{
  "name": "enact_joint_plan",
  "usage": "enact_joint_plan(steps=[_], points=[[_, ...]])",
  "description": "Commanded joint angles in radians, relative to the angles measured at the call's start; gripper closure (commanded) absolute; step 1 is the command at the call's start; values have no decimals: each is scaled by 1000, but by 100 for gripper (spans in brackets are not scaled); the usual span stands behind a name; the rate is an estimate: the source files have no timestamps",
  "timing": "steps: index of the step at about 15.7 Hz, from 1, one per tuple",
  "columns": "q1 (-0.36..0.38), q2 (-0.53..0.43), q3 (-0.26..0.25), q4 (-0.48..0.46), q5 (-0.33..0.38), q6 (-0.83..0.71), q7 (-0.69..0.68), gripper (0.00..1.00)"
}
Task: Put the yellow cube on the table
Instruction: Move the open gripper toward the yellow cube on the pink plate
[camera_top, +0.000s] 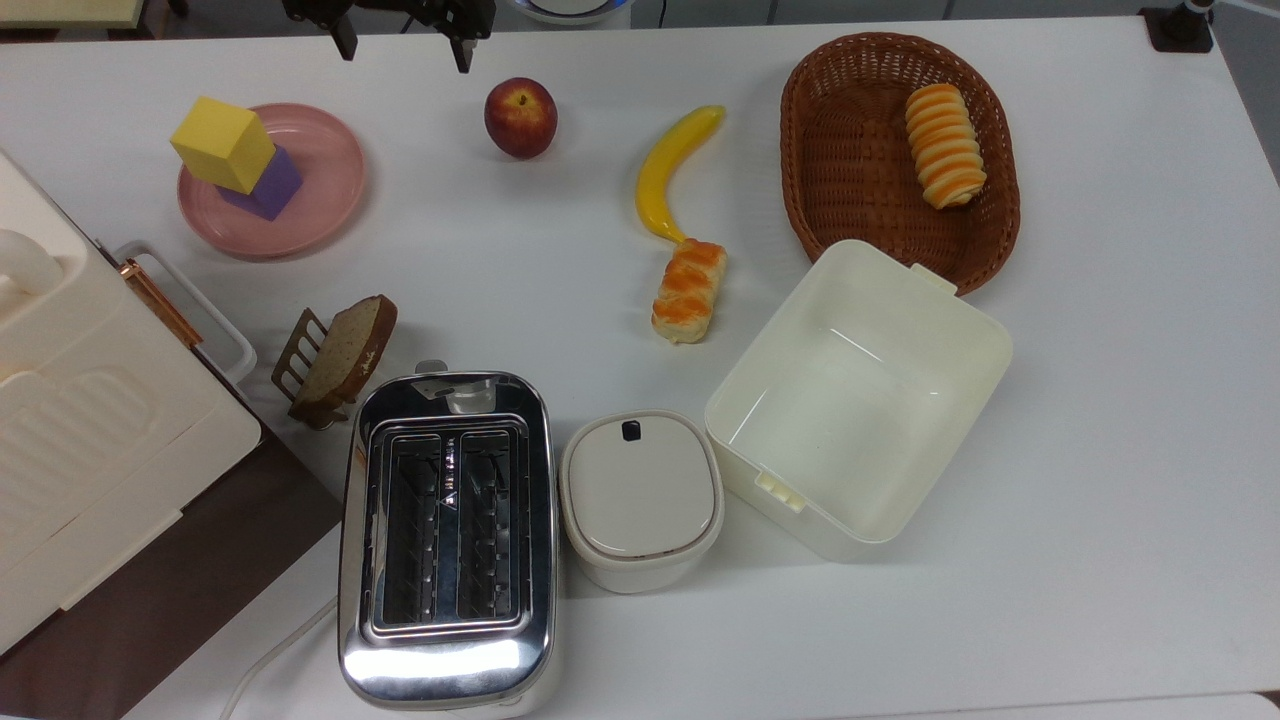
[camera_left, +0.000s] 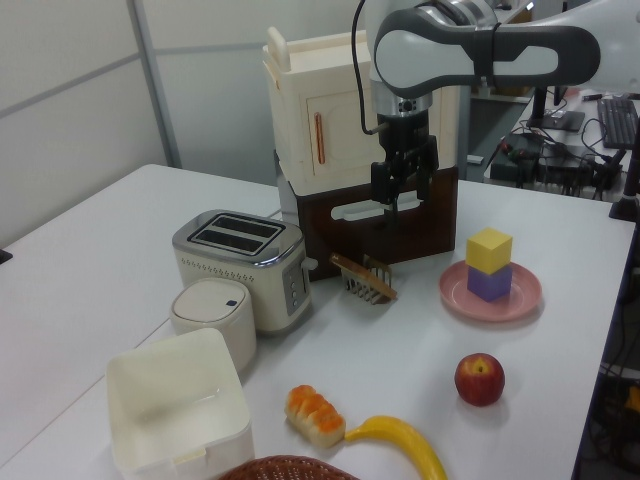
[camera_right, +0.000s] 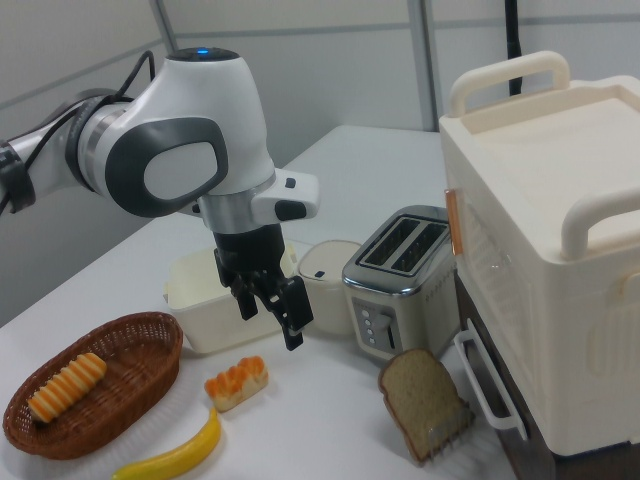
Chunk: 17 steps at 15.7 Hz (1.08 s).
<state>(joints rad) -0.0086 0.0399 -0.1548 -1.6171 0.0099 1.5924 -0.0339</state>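
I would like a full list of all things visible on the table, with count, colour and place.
yellow cube: 1, yellow, atop purple cube
purple cube: 1, purple, on plate
plate: 1, pink
apple: 1, red
banana: 1, yellow
bread rolls: 2, orange-striped, one in basket
basket: 1, brown
box: 1, cream, open
lidded container: 1, white
toaster: 1, silver
toast slice: 1, brown, in rack
cabinet: 1, cream
table: 1, white
tool: 1, black, open

A yellow cube (camera_top: 222, 143) tops a purple cube (camera_top: 268, 186) on a pink plate (camera_top: 330, 175), white table (camera_top: 1100, 400).
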Motion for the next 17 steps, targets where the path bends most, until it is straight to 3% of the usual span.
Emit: enact_joint_plan(steps=[1, 12, 14, 17], points=[[-28, 20, 50, 25, -19, -52, -125, 0], [-40, -5, 44, 23, -13, -57, -129, 0], [-83, -17, 50, 14, -11, -52, -121, 0], [-212, -40, 73, -13, 8, -49, -115, 0]])
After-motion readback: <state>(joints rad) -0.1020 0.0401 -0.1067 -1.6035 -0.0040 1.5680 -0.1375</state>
